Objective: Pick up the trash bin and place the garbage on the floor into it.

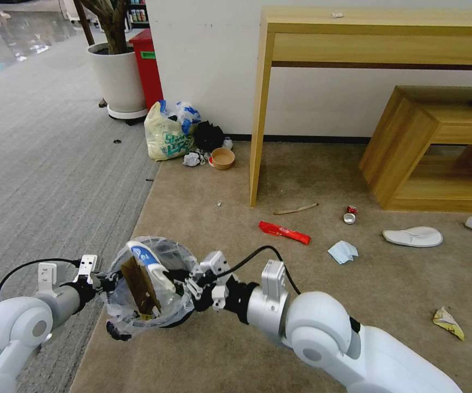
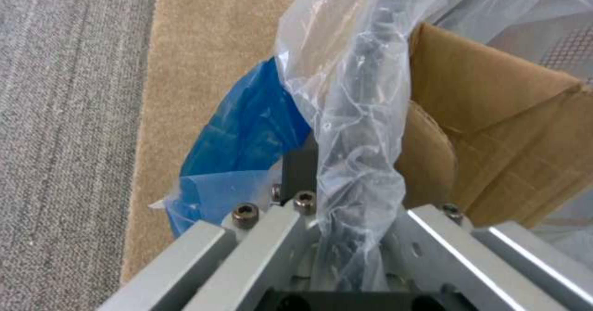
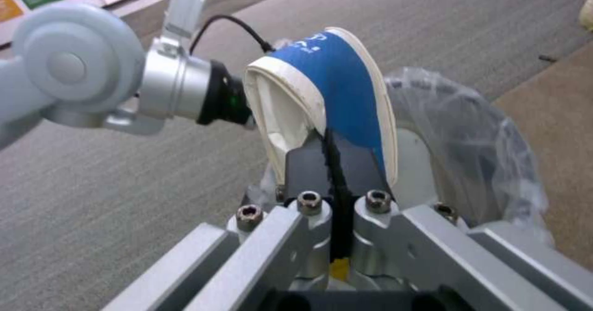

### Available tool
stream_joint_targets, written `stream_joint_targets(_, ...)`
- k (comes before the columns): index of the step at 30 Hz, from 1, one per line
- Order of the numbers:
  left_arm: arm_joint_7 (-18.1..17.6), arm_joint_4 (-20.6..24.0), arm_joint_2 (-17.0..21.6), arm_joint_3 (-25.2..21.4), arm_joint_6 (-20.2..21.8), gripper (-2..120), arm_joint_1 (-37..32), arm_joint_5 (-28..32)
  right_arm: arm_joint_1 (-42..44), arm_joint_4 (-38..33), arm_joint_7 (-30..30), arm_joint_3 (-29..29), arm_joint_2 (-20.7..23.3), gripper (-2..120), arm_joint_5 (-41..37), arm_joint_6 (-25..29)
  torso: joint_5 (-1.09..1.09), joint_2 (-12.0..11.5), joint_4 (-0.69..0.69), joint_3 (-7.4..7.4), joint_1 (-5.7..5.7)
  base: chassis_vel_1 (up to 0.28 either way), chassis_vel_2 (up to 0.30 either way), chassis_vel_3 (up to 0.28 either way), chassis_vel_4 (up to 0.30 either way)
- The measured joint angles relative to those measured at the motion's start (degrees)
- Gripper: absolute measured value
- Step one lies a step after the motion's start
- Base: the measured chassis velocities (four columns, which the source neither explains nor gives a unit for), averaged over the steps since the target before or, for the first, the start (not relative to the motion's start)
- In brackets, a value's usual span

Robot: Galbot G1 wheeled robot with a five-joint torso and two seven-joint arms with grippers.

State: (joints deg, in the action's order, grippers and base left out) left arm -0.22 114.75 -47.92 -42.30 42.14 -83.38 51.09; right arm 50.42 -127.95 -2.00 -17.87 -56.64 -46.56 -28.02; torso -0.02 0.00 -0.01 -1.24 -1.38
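The left gripper (image 1: 100,282) was clamped on the bin's (image 1: 149,284) rim, holding it over the carpet (image 1: 301,305). The right gripper (image 1: 187,277) pinched a slipper (image 1: 147,262) above the opening; letting go over the cardboard (image 1: 140,286) looked next

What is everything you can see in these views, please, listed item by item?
trash bin: one, black, clear liner, held above carpet edge
cardboard: one, brown, inside trash bin
blue-white slipper: one, at trash bin mouth
white slipper: one, carpet, right
wrapper: one, red, carpet centre
folded tissue: one, pale blue, carpet, right of wrapper
crushed can: one, red-silver, near low shelf
printed bag: one, yellowish, left of desk
left end effector: one, shut on trash bin rim
right end effector: one, shut on blue-white slipper
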Motion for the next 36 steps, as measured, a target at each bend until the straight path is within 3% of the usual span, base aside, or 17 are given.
stream_joint_targets(8,0.2,1.2,0.1,-1.1,0.0,0,-1.1,0.0,0.0,2.7,-1.3,-0.2,-0.9,0,2.8,0.0,0.0,0.0,0.0,0.0,0.0,0.0,0.0,0.0,0.0)
stream_joint_targets(13,0.3,1.8,0.1,-1.6,0.0,0,-1.7,0.1,0.0,4.4,-1.7,-0.8,-2.0,21,4.3,-0.4,0.0,0.0,0.01,0.0,0.0,0.0,0.0,0.0,0.0)
stream_joint_targets(15,0.4,1.9,0.1,-1.7,0.0,0,-1.8,0.1,0.0,4.6,-1.7,-1.0,-2.2,22,4.6,-0.4,0.0,0.0,0.01,0.0,0.0,0.0,0.0,0.0,0.0)
stream_joint_targets(16,0.4,2.1,-0.1,-1.8,0.0,0,-2.0,0.0,0.0,5.1,-1.7,-1.2,-2.9,30,5.1,-0.4,0.0,0.0,0.01,0.0,0.0,0.0,0.0,0.0,0.0)
stream_joint_targets(22,0.5,2.3,-0.5,-2.2,0.0,0,-2.5,-0.2,-0.5,5.7,-1.9,-0.9,-4.2,47,5.6,0.1,-0.01,0.0,0.01,0.0,0.0,0.0,0.0,0.0,0.0)
stream_joint_targets(25,0.8,2.4,-0.8,-2.8,0.0,0,-2.9,-0.3,-0.7,5.9,-1.9,1.3,-5.2,64,6.5,0.7,0.0,0.0,0.01,0.0,0.0,0.0,0.0,0.0,0.0)
stream_joint_targets(26,0.8,2.4,-0.8,-2.8,0.0,0,-2.9,-0.3,-0.7,5.9,-1.9,1.3,-5.2,64,6.5,0.7,0.0,0.0,0.01,0.0,0.0,0.0,0.0,0.0,0.0)
stream_joint_targets(29,1.5,2.4,-1.0,-3.3,0.0,0,-3.9,-1.3,0.8,8.0,1.7,7.4,-5.7,78,14.6,2.9,0.0,0.0,0.02,0.0,0.0,0.0,0.0,0.0,0.0)
stream_joint_targets(31,1.6,2.4,-1.1,-3.3,0.0,0,-4.1,-1.5,1.1,8.3,2.1,8.2,-5.7,80,15.4,3.2,0.0,0.0,0.02,0.0,0.0,0.0,0.0,0.0,0.0)
stream_joint_targets(33,1.9,2.6,-1.3,-3.6,0.0,0,-4.6,-1.7,3.0,9.8,2.8,12.0,-4.9,92,19.1,5.2,0.0,0.0,0.0,-0.01,0.0,0.0,0.0,0.0,0.0)
stream_joint_targets(36,2.1,2.7,-1.6,-4.0,0.0,0,-4.9,-2.0,5.5,10.9,1.5,14.9,-4.3,99,21.2,7.0,0.0,0.0,0.0,-0.01,0.0,0.0,0.0,0.0,0.0)
